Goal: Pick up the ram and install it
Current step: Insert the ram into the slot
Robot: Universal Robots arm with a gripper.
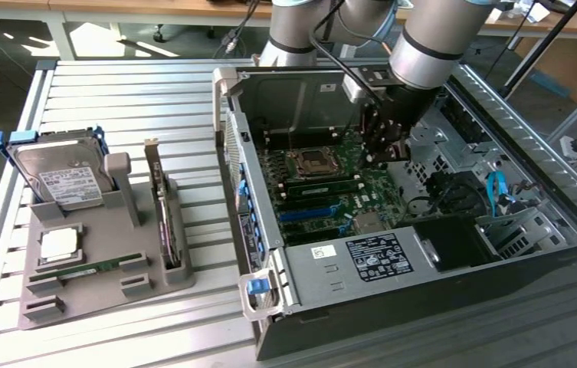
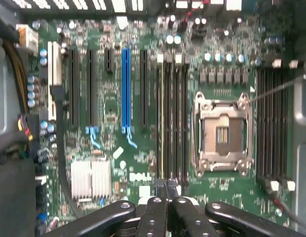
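Observation:
A ram stick, long, thin and green, lies flat in the grey fixture at the exterior view's left. Inside the open computer case, another green stick with black chips appears to stand in a memory slot; in the wrist view I see it edge-on as a thin yellowish line. My gripper hangs over the motherboard beside the processor socket. Its black fingertips are pressed together, shut, over one end of that memory slot row. I see nothing between them.
The fixture also holds a hard drive, a square silver processor chip and a dark expansion card standing on edge. Case walls and cables surround the motherboard. A blue expansion slot and a silver heatsink lie beside the memory slots.

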